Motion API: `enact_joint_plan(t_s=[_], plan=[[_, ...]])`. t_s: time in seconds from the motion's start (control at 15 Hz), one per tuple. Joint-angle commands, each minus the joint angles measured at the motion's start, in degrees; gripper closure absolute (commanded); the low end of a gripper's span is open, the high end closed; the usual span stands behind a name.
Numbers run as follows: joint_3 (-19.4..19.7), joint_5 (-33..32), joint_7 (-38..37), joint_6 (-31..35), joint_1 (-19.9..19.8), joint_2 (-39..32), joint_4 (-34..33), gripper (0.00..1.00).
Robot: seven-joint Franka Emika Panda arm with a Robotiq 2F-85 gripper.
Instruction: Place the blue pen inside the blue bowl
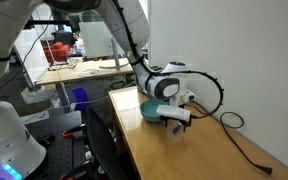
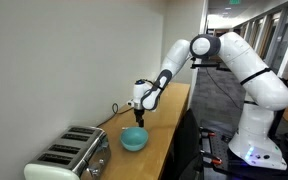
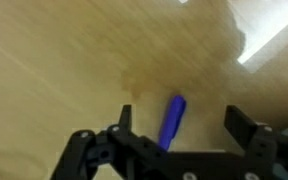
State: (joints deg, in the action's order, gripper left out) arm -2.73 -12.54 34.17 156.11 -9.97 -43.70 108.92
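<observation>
In an exterior view the gripper point(image 1: 176, 113) hangs low, just right of the blue bowl point(image 1: 150, 108). In an exterior view the gripper point(image 2: 139, 119) stands just behind the bowl's far rim. Wrist view: jaws wide, straddling without touching the blue pen point(image 3: 172, 120) lying on the table point(image 3: 64, 60) (likely light, stiff, slick; pinch mid-barrel).

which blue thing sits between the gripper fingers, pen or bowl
The blue pen, thin and lying flat on the table between the open gripper fingers. The round blue bowl stands off to one side.
</observation>
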Motion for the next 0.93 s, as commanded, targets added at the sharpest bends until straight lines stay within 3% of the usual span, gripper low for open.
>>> enact_joint_plan(t_s=[0.0, 0.13, 0.2, 0.87], plan=[[0.02, -0.9, -2.13, -4.72, 1.07, 0.69, -3.89, 0.0], [0.43, -1.03, -2.44, -8.39, 1.93, 0.26, -6.81, 0.0], [-0.8, -0.64, -0.49, -4.91, 0.39, 0.3, -5.19, 0.0], [-1.82, -0.07, 0.0, -7.56, 0.04, -2.02, -8.9, 0.0]])
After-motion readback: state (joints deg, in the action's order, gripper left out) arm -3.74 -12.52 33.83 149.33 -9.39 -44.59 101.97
